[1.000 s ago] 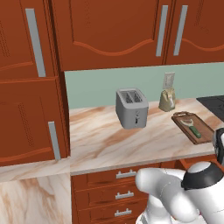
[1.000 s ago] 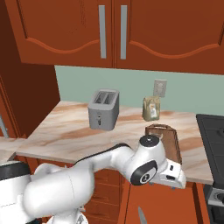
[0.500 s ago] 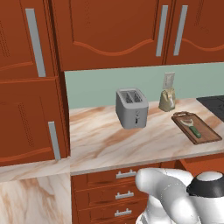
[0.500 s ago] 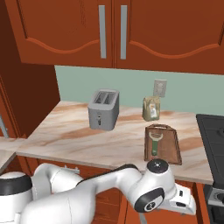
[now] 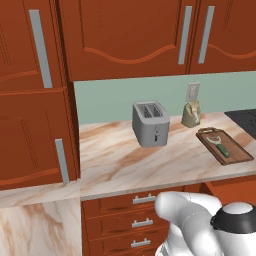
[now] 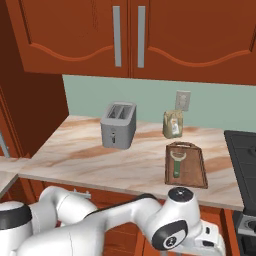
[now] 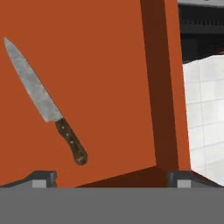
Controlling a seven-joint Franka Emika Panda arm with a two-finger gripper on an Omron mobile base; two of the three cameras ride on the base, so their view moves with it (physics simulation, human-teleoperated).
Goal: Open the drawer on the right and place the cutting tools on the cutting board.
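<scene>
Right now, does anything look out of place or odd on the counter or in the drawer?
Nothing stands out. The peeler lies flat on the cutting board, the toaster stands upright, and the knife lies flat in the open drawer.

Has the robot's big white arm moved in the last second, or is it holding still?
Yes. In the right base view the arm's elbow has sunk from level with the cutting board to below the counter edge, toward the open drawer.
</scene>
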